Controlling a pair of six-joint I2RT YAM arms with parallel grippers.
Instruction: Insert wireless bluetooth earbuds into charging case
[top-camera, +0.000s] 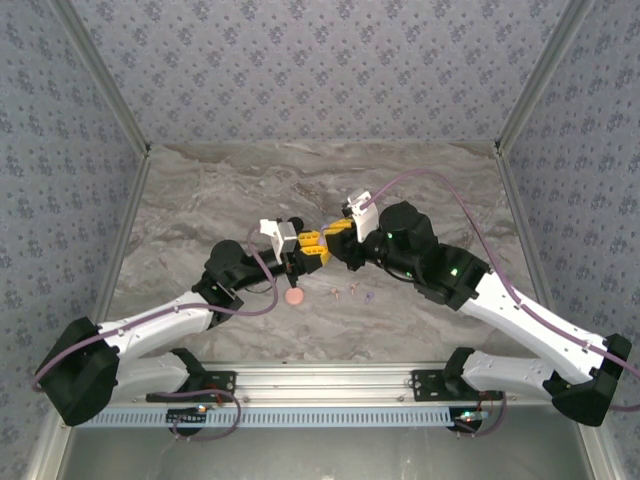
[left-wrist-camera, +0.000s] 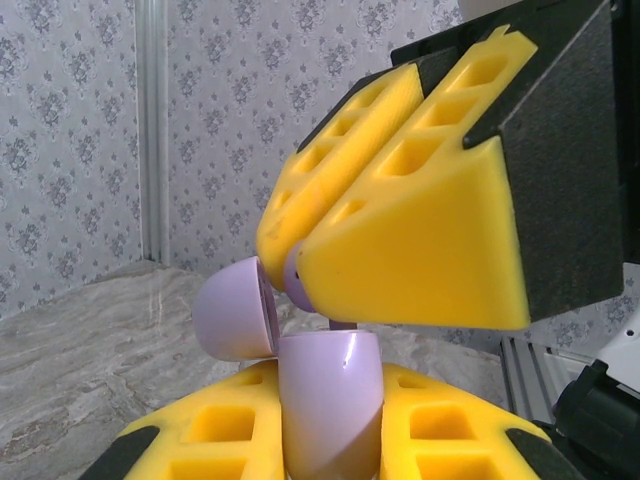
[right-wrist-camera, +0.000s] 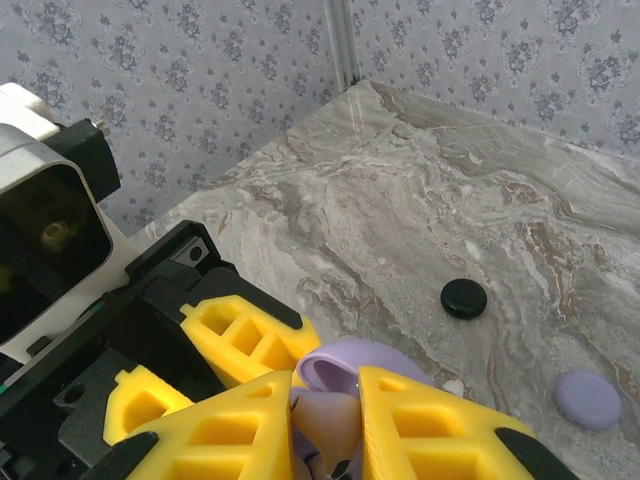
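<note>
My left gripper (left-wrist-camera: 330, 425) is shut on the lilac charging case (left-wrist-camera: 330, 395), held upright above the table with its lid (left-wrist-camera: 232, 312) swung open to the left. My right gripper (left-wrist-camera: 297, 272) comes down from above, opening around a lilac earbud (left-wrist-camera: 296, 283) whose stem (left-wrist-camera: 343, 324) sits at the case mouth. In the right wrist view the open lid (right-wrist-camera: 345, 360) shows just beyond the right gripper (right-wrist-camera: 330, 435), with the left fingers (right-wrist-camera: 250, 338) behind. From above, both grippers (top-camera: 310, 250) (top-camera: 338, 238) meet at mid-table. Tiny loose earbuds (top-camera: 352, 292) lie just in front of them.
A pink round disc (top-camera: 294, 297) lies on the marble table (top-camera: 200, 200) near the left arm. A black disc (right-wrist-camera: 464, 298) and a lilac disc (right-wrist-camera: 587, 398) lie on the table beyond the grippers. Patterned walls enclose the table on three sides.
</note>
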